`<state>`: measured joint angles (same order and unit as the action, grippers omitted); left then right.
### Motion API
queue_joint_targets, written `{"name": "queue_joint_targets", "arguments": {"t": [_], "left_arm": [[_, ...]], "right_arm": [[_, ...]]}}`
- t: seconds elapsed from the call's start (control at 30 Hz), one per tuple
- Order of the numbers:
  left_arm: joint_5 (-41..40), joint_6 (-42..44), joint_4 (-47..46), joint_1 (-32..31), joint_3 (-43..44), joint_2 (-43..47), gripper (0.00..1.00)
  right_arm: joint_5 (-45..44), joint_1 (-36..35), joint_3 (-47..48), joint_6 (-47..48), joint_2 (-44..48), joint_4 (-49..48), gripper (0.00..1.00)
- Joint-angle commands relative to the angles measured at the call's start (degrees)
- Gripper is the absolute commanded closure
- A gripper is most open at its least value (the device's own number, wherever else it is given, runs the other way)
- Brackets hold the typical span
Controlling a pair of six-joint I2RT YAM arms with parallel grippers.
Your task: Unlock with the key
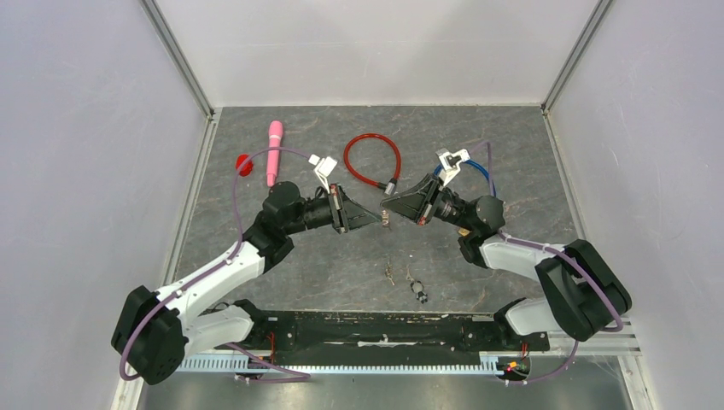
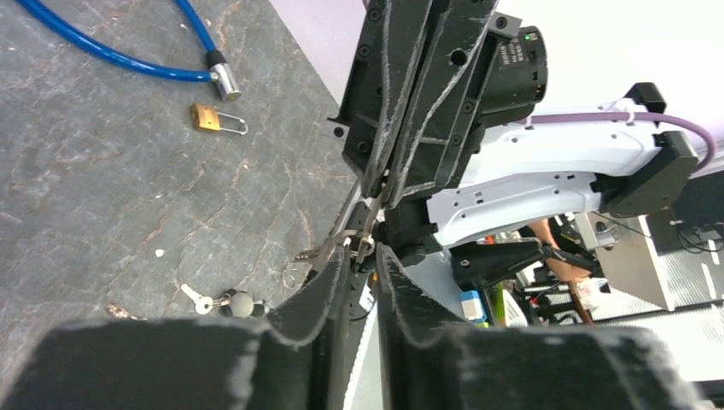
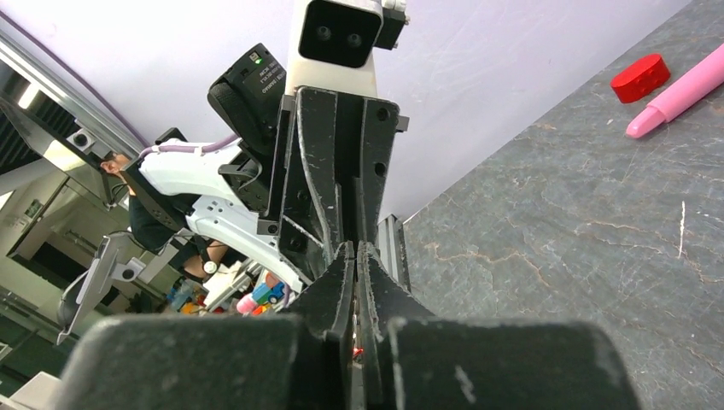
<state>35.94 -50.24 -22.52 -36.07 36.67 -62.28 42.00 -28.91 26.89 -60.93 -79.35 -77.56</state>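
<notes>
My right gripper (image 1: 383, 204) is clamped on the key (image 2: 364, 242), my left gripper (image 1: 378, 218) barely parted around it; a shallow pinch could drop it onto the table (image 1: 341, 265).

You'll find small silver key (image 2: 359, 242) on ring lifted off table (image 2: 85, 196), clamped in right gripper (image 2: 381, 202) tips. Your brass padlock (image 2: 209, 118) lies flat on table, just beside blue cable lock (image 2: 102, 53) end.

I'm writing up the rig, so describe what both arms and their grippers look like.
The left arm and right arm have white shells between black joints, each with a purple cable. The left gripper and right gripper are black, with tapered, scuffed fingers.
</notes>
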Motion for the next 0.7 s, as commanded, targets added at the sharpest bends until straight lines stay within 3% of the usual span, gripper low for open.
{"name": "queue_joint_targets", "arguments": {"t": [0.0, 0.1, 0.2, 0.37, 0.53, 0.67], "left_arm": [[-3.15, -1.27, -1.74, 0.04, -1.24, 3.08, 0.66], [-5.73, -1.09, -1.71, 0.04, -1.91, 4.73, 0.4], [-6.15, -1.47, -3.95, 0.04, -2.6, 5.41, 0.28], [-5.96, -4.38, -13.63, -0.13, -5.01, 4.62, 0.27], [-5.54, -6.0, -20.69, -1.25, -5.07, 2.48, 0.3], [-5.87, -5.58, -21.07, -2.78, -4.0, 0.64, 0.31]], "right_arm": [[-1.75, -0.28, 0.5, 2.05, 2.96, -0.5, 1.0], [-5.21, -0.42, 0.47, 8.17, 6.97, 9.84, 1.0], [-8.48, -0.84, 1.44, 14.27, 11.07, 19.32, 1.0], [-11.21, -1.29, 2.99, 18.3, 14.98, 27.64, 1.0], [-12.95, -1.58, 2.34, 15.98, 16.3, 27.82, 1.0], [-14.81, -1.93, 2.02, 14.94, 17.19, 26.96, 1.0]]}}
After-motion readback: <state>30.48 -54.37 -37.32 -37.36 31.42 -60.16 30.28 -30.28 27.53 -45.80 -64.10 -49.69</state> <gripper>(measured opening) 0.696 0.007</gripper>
